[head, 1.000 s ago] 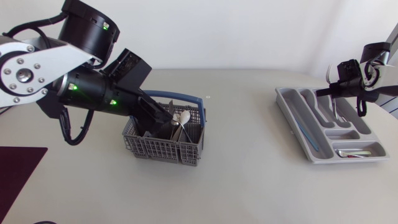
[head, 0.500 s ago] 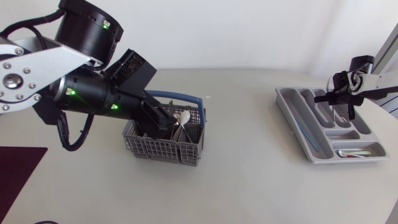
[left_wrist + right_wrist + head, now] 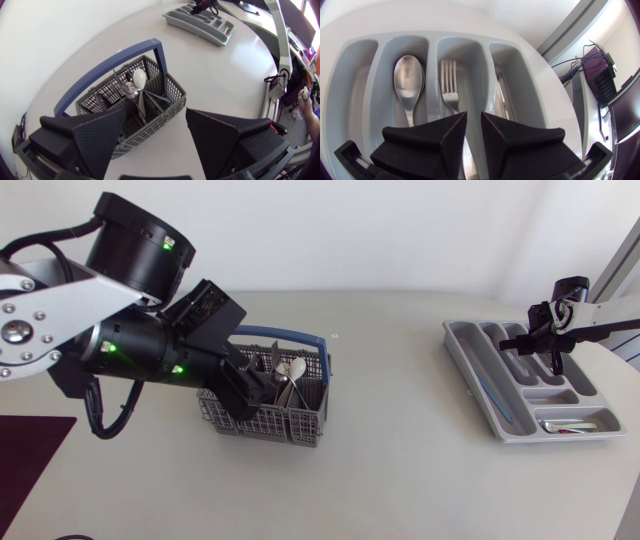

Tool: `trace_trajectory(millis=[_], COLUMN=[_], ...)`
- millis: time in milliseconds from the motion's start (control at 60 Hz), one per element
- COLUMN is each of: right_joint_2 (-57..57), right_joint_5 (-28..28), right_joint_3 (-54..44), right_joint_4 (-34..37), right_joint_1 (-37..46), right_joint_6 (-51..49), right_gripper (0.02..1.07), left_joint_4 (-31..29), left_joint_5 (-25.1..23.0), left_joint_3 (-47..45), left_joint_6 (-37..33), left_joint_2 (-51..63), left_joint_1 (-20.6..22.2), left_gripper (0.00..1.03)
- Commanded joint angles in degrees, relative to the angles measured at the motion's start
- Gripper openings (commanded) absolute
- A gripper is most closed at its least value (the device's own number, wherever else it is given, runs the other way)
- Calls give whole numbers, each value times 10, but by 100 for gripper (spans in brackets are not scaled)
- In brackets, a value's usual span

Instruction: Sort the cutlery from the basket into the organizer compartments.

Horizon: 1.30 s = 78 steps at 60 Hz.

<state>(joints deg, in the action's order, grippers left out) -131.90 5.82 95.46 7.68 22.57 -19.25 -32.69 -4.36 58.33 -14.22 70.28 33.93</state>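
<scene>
A grey mesh basket (image 3: 300, 430) with a blue handle (image 3: 290, 335) holds a spoon and other cutlery (image 3: 290, 375). My left gripper (image 3: 252, 385) hangs open over its left part. In the left wrist view the basket (image 3: 165, 100) and its spoon (image 3: 139, 80) lie just ahead of the wide-open left gripper (image 3: 155, 142). My right gripper (image 3: 555, 358) hovers over the grey organizer (image 3: 470, 365). In the right wrist view a fork (image 3: 449, 82) lies in one compartment. Its handle runs into the narrow gap of the right gripper (image 3: 474, 125). A spoon (image 3: 409, 80) lies in the neighbouring compartment.
More cutlery (image 3: 570, 423) lies in the organizer's cross compartment near its front end. A dark red mat (image 3: 30, 450) sits at the table's left front edge. The organizer (image 3: 200, 17) shows far beyond the basket in the left wrist view.
My right gripper has come down and inward over the organizer, and its fingers have parted slightly. My left arm has shifted a little over the basket.
</scene>
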Motion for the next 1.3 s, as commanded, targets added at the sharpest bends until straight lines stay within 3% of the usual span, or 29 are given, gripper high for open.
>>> trace_trajectory(millis=[0,100,350,533,717,783,900,1083,1283], right_joint_2=[12,43,164,260,356,406,468,538,569], right_joint_5=[-1,-10,-42,-64,-73,-75,-76,-76,-76], right_joint_3=[-20,-48,-150,-230,-313,-343,-365,-382,-391], right_joint_4=[1,-6,-22,-25,-24,-13,15,57,81], right_joint_1=[-2,2,6,1,-23,-38,-55,-85,-106], right_joint_6=[18,16,10,10,7,8,15,36,52], right_gripper=[47,53,58,67,72,75,78,82,82], left_joint_4=[2,3,22,20,31,57,99,191,226], left_joint_5=[2,2,1,2,84,126,160,198,203], left_joint_3=[-20,-25,-44,-25,-8,-10,-26,-64,-79], left_joint_6=[-13,-15,-9,46,73,82,91,92,95], left_joint_2=[-14,-16,-16,-3,10,17,21,40,78], left_joint_1=[4,3,1,10,40,40,37,35,39], left_gripper=[82,82,81,81,81,79,78,78,77])
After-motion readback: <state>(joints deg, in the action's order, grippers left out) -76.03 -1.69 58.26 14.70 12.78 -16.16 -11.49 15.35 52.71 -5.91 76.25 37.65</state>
